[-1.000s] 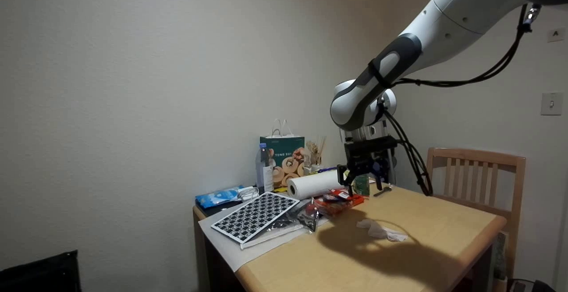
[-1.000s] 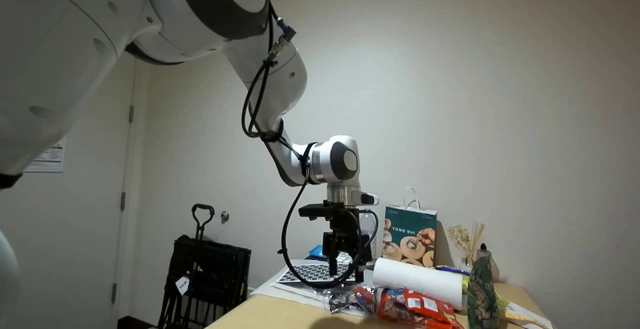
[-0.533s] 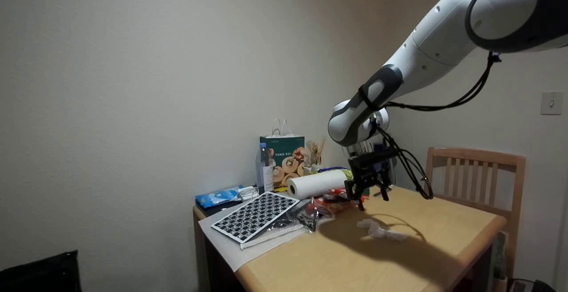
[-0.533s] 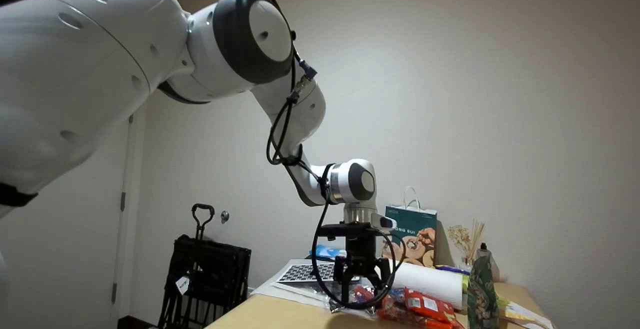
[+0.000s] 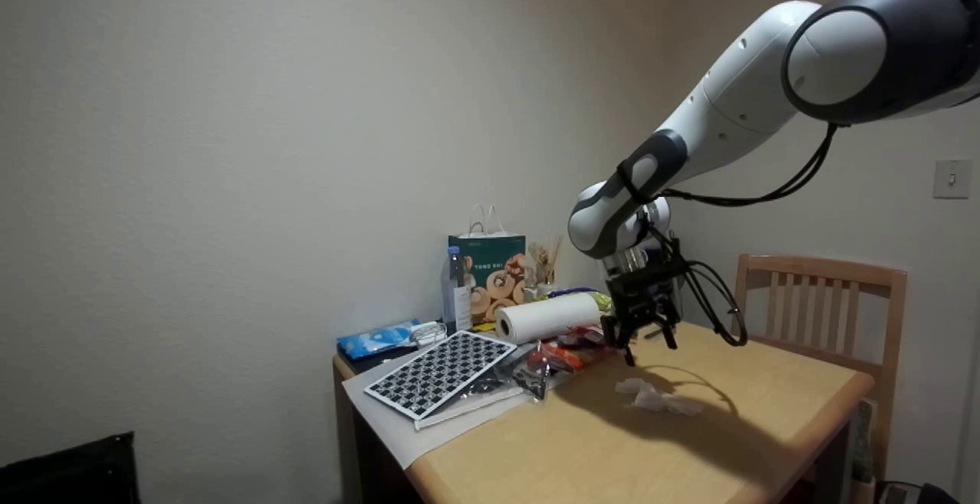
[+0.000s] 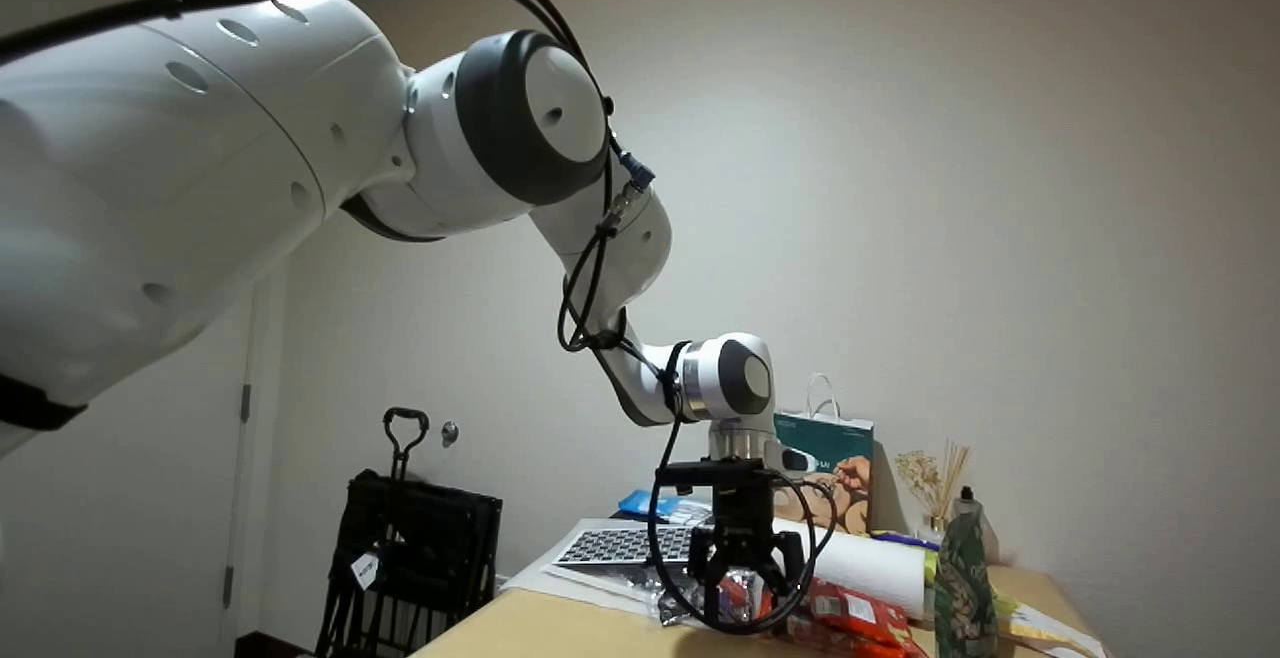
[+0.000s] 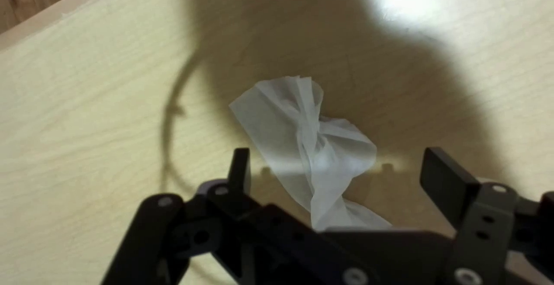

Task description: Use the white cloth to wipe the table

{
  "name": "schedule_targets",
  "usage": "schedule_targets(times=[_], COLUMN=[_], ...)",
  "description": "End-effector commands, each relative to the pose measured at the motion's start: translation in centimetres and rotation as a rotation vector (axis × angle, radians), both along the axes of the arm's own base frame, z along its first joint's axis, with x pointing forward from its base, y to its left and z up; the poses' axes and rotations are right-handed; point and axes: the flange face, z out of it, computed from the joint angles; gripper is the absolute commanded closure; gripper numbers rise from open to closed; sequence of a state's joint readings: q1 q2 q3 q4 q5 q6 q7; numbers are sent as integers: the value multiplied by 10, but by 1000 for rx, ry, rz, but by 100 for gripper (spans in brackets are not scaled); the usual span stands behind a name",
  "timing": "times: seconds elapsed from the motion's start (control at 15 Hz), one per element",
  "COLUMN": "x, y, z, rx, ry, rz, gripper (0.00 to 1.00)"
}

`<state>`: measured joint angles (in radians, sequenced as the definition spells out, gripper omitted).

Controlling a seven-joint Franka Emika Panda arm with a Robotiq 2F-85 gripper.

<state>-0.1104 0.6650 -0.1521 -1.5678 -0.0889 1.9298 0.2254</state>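
In an exterior view, a bottle (image 5: 457, 297) is being seen beside a paper bag (image 5: 494, 278); dried stems (image 5: 544, 257) are being held in a jar (image 5: 545, 289); the claw (image 5: 650, 351) is being held spread above the white cloth (image 5: 652, 398), crumpled on the table (image 5: 536, 450). A chair (image 5: 823, 270) is being shown there only. In the wrist view, the cloth is being framed by parted fingers (image 7: 446, 183).

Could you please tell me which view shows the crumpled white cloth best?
The wrist view shows the crumpled white cloth largest, folds clear, though the open black claw may hide its lower edge. In an exterior view it looks small on the pale wooden table; no further view shows it.
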Motion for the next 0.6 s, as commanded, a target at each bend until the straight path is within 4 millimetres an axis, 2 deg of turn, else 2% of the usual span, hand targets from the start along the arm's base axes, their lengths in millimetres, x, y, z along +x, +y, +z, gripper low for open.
schedule_targets(times=[0.0, 0.53], x=[6, 18], y=[-4, -5], z=[-11, -57], rx=[9, 16], ry=[28, 105], rz=[5, 29], gripper=[0, 0])
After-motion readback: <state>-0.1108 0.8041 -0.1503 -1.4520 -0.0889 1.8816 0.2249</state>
